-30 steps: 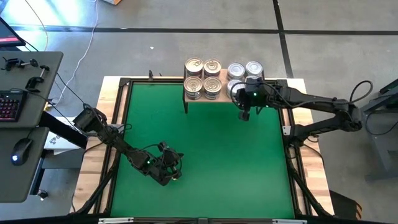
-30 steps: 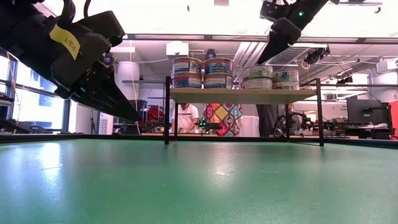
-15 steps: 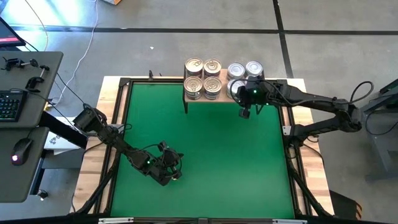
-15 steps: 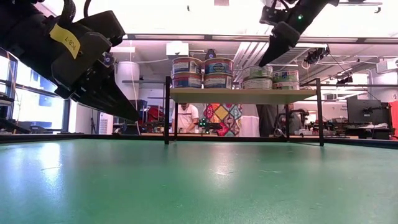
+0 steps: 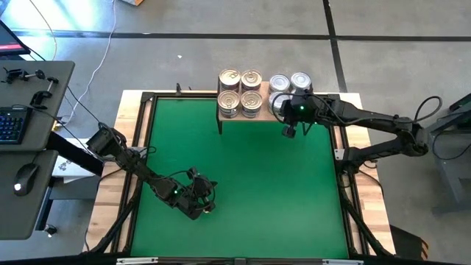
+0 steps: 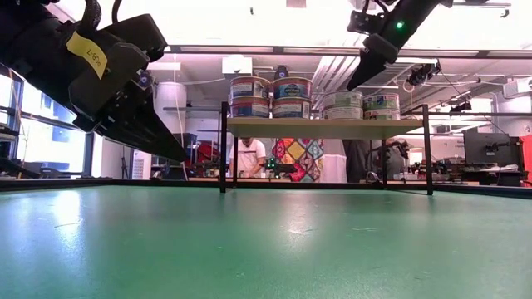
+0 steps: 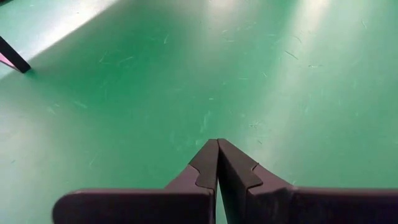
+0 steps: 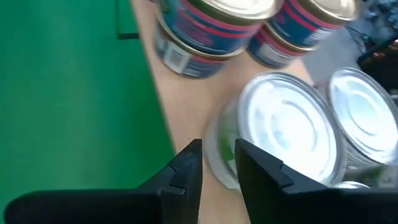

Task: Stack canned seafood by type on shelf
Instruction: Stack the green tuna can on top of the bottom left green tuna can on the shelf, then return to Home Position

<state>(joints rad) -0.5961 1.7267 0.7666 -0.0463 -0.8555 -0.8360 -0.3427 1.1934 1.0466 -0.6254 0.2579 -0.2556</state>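
Note:
The shelf (image 5: 243, 117) stands at the green mat's far edge on thin black legs. Tins rest on its board in stacks two high. The gold-lidded ones (image 5: 241, 88) with blue and red labels (image 6: 270, 95) are on its left half. The silver-lidded ones (image 5: 289, 81) (image 6: 362, 104) are on its right half. My right gripper (image 5: 289, 133) (image 6: 353, 81) hovers above the shelf's near edge in front of the silver stacks (image 8: 280, 130). It is open by a narrow gap (image 8: 217, 149) with nothing between the fingers. My left gripper (image 5: 207, 200) (image 7: 217, 146) is shut and empty over the mat's near left part.
Bare green mat (image 5: 243, 169) spreads between the shelf and my left arm, inside a black frame (image 5: 140, 162) on a wooden table. A desk with keyboard and mouse (image 5: 22, 147) stands off the left side. In the low view a person (image 6: 247, 155) shows in the room behind.
My right gripper has edged slightly toward the far edge, closer to the silver stacks. The tins and my left arm have stayed where they were.

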